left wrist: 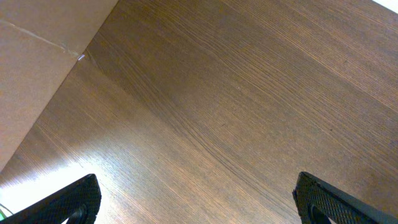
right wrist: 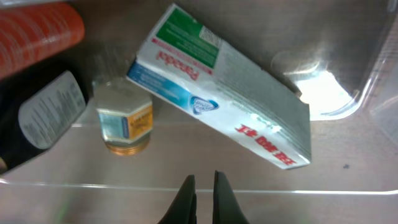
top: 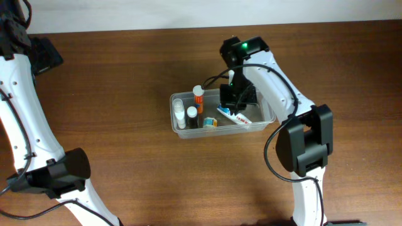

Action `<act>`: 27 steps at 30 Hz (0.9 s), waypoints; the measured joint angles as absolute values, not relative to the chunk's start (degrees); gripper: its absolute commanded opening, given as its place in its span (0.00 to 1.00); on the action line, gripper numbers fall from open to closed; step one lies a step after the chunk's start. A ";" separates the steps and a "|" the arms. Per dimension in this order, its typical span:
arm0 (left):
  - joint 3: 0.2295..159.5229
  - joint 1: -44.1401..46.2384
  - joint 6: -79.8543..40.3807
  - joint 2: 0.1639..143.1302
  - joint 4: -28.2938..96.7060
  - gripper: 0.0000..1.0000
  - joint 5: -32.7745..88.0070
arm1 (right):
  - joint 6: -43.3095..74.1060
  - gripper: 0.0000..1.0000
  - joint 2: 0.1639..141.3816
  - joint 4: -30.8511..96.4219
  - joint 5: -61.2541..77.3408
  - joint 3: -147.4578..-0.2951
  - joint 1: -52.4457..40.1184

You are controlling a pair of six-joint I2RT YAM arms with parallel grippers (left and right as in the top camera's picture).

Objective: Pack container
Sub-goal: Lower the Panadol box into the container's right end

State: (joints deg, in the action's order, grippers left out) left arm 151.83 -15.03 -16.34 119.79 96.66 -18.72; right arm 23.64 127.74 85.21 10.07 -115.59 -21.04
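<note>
You are late in the packing: the clear rectangular plastic container point(top: 182, 129) with rounded corners and a rim sits a little right of the middle of the brown wooden bench point(top: 125, 75), long side running left to right, and it already holds several items. Lying tilted inside, toward its right half, is the white, green and blue cardboard toothpaste box point(right wrist: 217, 87). Just left of it stands a small clear jar with a yellow label and gold cap point(right wrist: 124, 121). Further left are an orange bottle with a white cap point(top: 198, 94) and two small white-capped bottles point(top: 180, 113), all upright as far as the overhead view shows.

The right gripper point(right wrist: 202, 190) hangs directly over the container's middle, pointing almost straight down, its forearm reaching in from the bench's right front. Its fingers are pressed nearly together with only a thin slit between them, and nothing is pinched. So the step reads as a release just made, or a nudge about to come. Your next move is likely to lift straight up clear of the rim without clipping the box; check whether anything is left to pack, since no loose items show on the bench.

The left gripper point(left wrist: 199, 199) is parked near the far left corner, spread wide, over bare wood.
</note>
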 measured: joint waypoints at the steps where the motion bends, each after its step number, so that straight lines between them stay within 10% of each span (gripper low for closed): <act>1: 151.83 -15.03 -16.34 119.79 96.66 1.00 -18.72 | 24.16 0.04 127.74 84.97 9.69 -115.59 -21.26; 27: 151.83 -15.03 -16.34 119.79 96.66 1.00 -18.70 | 30.20 0.04 127.74 74.08 5.17 -106.50 -21.58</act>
State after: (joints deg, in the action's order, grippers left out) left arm 151.83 -15.03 -16.34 119.79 96.66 -18.70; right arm 30.20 127.74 74.08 5.17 -106.50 -21.58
